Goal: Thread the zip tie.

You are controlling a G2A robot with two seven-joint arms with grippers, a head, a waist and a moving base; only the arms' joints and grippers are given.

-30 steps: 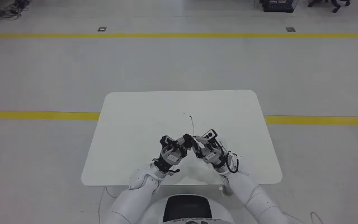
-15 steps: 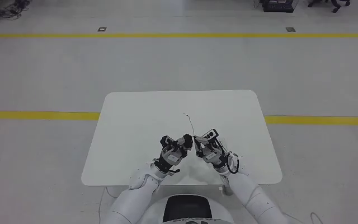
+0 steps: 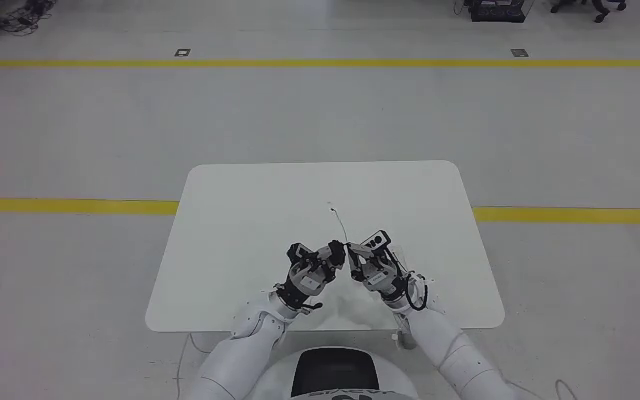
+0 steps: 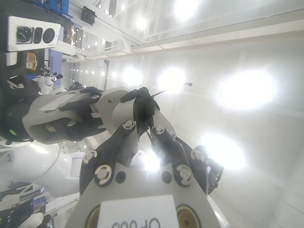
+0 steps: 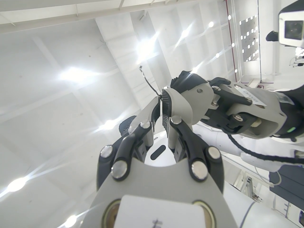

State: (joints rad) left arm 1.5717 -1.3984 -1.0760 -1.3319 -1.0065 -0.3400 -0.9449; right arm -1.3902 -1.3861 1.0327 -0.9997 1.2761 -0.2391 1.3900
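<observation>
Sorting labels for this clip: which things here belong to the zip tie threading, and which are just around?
In the job: zip tie; left gripper and right gripper, both shut on it.
Just around: table; yellow floor lines.

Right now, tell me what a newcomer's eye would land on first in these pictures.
First, the left gripper and the right gripper, which meet fingertip to fingertip over the near middle of the white table. Next, the thin black zip tie pinched where they meet, with its free end curving away from both grippers.
</observation>
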